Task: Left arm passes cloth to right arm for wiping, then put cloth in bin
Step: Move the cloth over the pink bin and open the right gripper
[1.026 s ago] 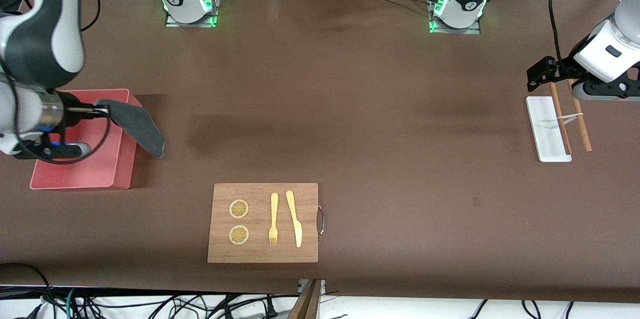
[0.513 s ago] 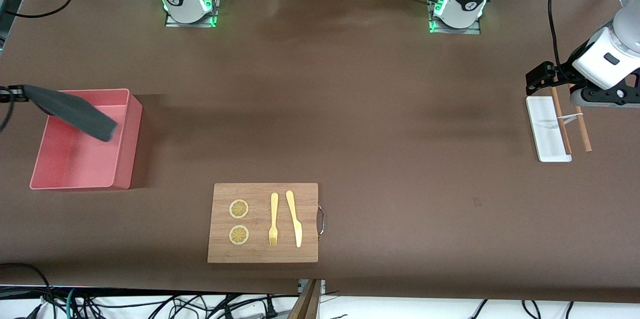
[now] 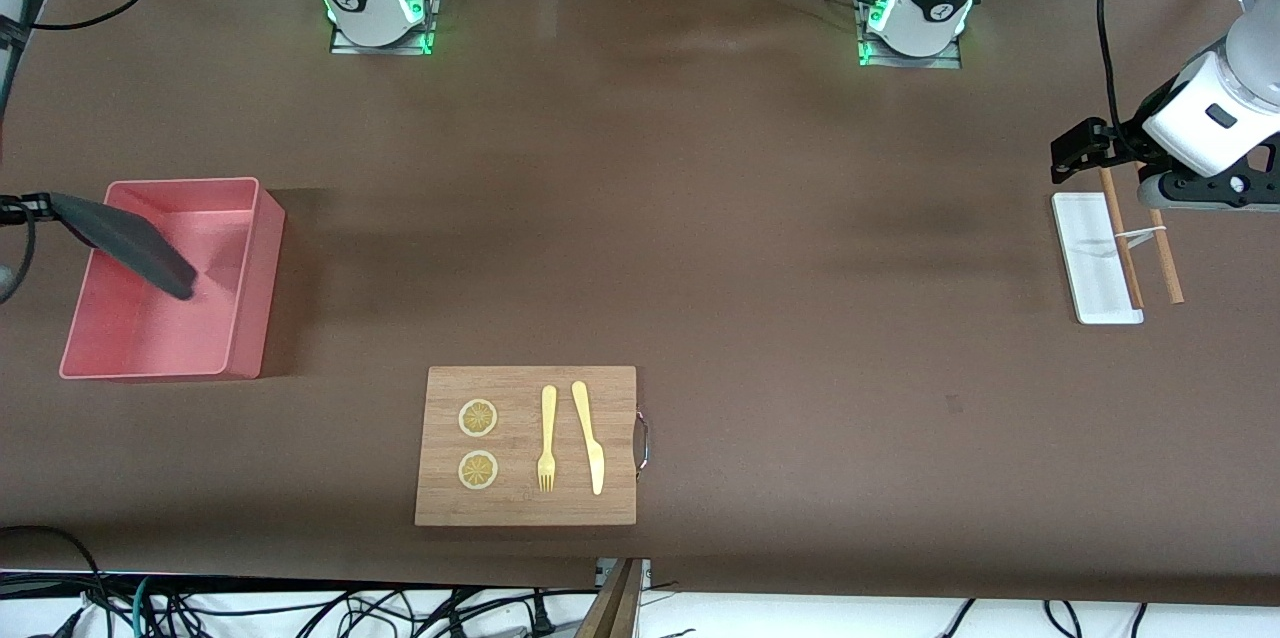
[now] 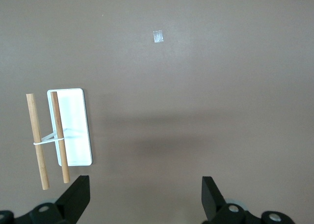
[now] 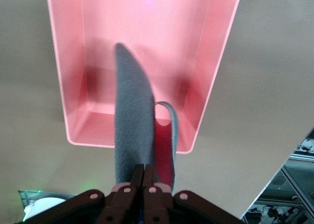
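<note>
Two pincers listed. Right pincer point(image 5: 143, 184): clamped on the cloth point(image 3: 130, 240), which hangs over the bin point(image 3: 255, 298), its lower end down inside the pink walls. Left pincer point(image 4: 146, 197): fingers apart, holding nothing, above the surface point(image 3: 760, 248) near the white tray point(image 3: 1090, 263) and two wooden sticks point(image 3: 1160, 243); this arm waits.

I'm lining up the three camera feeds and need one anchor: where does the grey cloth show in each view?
Front view: the cloth hangs over the pink bin, at the right arm's end of the table.
Left wrist view: not in it; only the white tray and wooden sticks show.
Right wrist view: the cloth hangs from the right tool, shut on it.
Shared landmark in the front and right wrist views: the pink bin.
</note>
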`<action>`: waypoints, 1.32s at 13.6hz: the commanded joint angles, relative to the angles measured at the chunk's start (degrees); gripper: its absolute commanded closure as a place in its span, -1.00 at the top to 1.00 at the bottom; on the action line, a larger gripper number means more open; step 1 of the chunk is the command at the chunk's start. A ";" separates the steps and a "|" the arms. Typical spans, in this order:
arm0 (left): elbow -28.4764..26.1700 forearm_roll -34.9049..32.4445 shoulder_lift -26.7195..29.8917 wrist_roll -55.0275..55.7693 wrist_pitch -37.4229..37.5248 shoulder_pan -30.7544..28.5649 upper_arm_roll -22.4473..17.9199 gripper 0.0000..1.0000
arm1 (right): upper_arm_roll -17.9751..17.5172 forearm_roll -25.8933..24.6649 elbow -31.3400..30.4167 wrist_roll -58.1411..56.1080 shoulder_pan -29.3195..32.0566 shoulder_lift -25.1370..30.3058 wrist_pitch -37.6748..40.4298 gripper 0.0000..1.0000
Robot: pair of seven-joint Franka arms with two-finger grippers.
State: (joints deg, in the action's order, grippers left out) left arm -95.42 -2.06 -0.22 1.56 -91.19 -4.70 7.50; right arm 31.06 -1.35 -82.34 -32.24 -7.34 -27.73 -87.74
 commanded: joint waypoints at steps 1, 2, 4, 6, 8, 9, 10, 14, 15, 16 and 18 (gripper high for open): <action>3.48 0.22 -0.66 -0.51 1.71 -0.66 -0.11 1.00 | -0.56 0.21 -4.57 2.78 -0.22 1.18 -2.70 -1.00; 4.01 0.22 -0.75 -0.51 1.71 -0.84 -0.11 1.00 | -0.91 0.73 -5.19 3.67 -0.31 0.57 -3.57 -1.00; 4.37 0.57 -0.75 -0.42 1.80 -1.45 -0.38 1.00 | -1.00 1.17 -8.69 3.76 -0.31 0.22 -8.21 -1.00; 4.37 0.57 -0.92 -0.25 1.71 -1.37 -0.20 1.00 | -1.09 1.26 -11.34 3.76 -0.31 0.13 -11.56 -1.00; 4.45 0.48 -0.92 -0.33 1.71 -1.46 -0.20 1.00 | -1.79 1.44 -13.01 3.85 -0.31 -0.40 -13.94 -1.00; 4.45 0.22 -0.92 -0.25 1.71 -1.46 -0.11 1.00 | -1.79 1.70 -14.50 3.85 -0.31 -0.66 -15.86 -1.00; 4.80 0.22 -0.92 -0.33 1.71 -1.46 -0.11 1.00 | -1.79 1.79 -16.34 3.85 -0.22 -0.75 -18.23 -1.00; 6.12 -0.13 -1.88 -0.77 1.71 -1.37 -0.20 1.00 | -1.79 1.79 -18.21 3.85 -0.13 -0.75 -21.25 1.00; 6.12 -0.22 -1.89 -0.95 1.63 -1.45 -0.29 1.00 | -1.79 1.79 -17.77 3.85 -0.13 -0.40 -21.16 1.00; 6.12 -0.31 -1.89 -0.95 1.63 -1.46 -0.29 1.00 | -1.79 1.88 -17.24 3.76 -0.13 0.04 -20.72 1.00; 6.65 -1.53 -1.80 -1.04 1.80 -1.46 -0.29 1.00 | -1.44 3.45 -14.00 3.15 -0.13 0.74 -18.80 1.00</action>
State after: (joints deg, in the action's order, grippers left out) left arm -91.21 -2.16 -1.17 1.59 -90.82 -5.84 7.00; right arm 29.47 0.16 -98.48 -28.96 -7.61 -28.85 -108.55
